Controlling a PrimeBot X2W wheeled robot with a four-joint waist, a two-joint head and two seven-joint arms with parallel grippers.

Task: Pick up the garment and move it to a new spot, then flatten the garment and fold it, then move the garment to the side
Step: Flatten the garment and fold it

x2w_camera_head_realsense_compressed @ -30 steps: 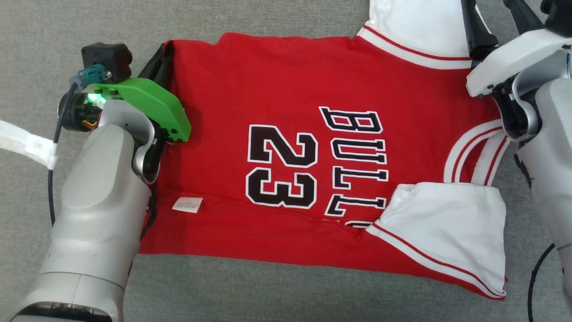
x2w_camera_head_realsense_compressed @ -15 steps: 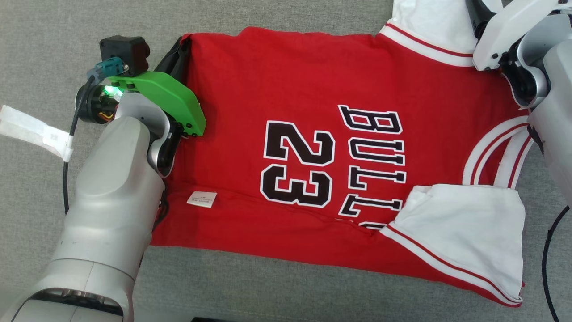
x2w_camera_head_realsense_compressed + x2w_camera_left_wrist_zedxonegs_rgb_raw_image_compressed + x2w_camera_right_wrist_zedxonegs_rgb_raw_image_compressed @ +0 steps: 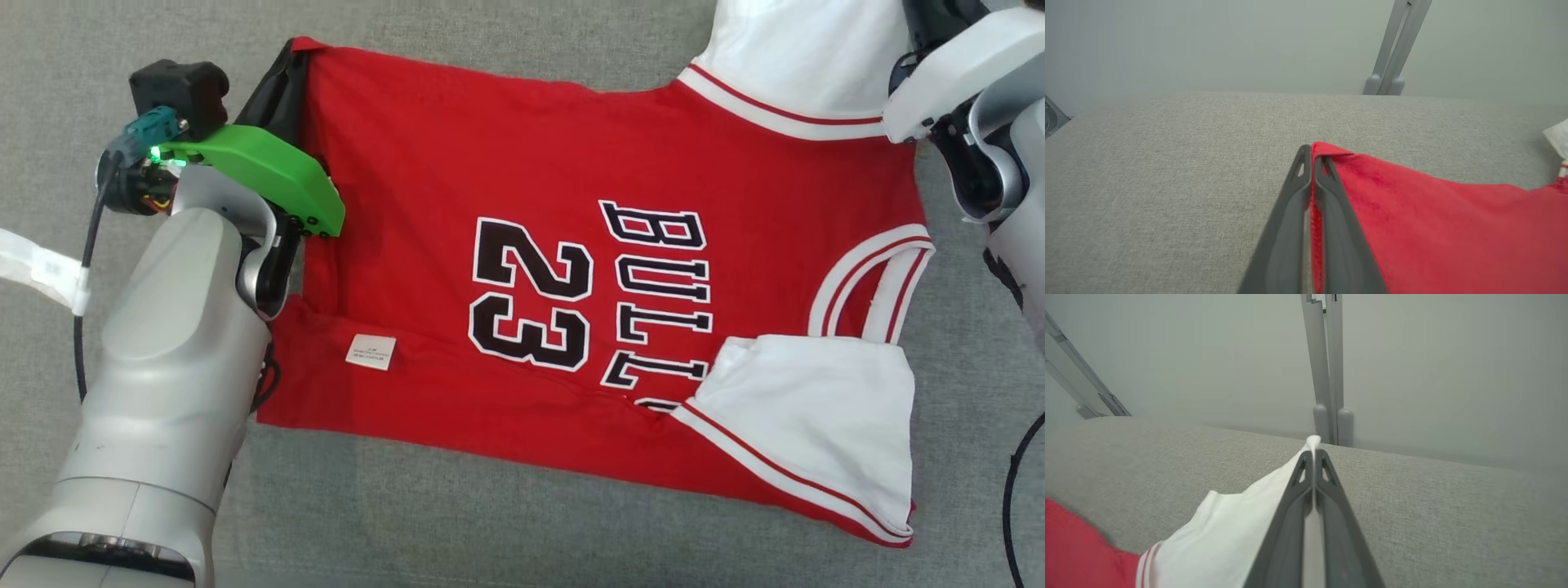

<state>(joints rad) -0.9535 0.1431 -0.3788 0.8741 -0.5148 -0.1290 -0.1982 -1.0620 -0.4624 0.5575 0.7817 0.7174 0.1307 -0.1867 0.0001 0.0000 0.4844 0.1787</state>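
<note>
Garment (image 3: 531, 147) lies pinched: left gripper (image 3: 1312, 153) on red corner, right gripper (image 3: 1314, 455) seemingly on sleeve.

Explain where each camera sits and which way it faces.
Head view: on the head, looking down at the jersey; left forearm and right forearm show.
Left wrist view: on that wrist, along the left gripper, shut on the jersey's red corner.
Right wrist view: likewise, right gripper shut on its white sleeve.
Both wrist views share the grey surface.
</note>
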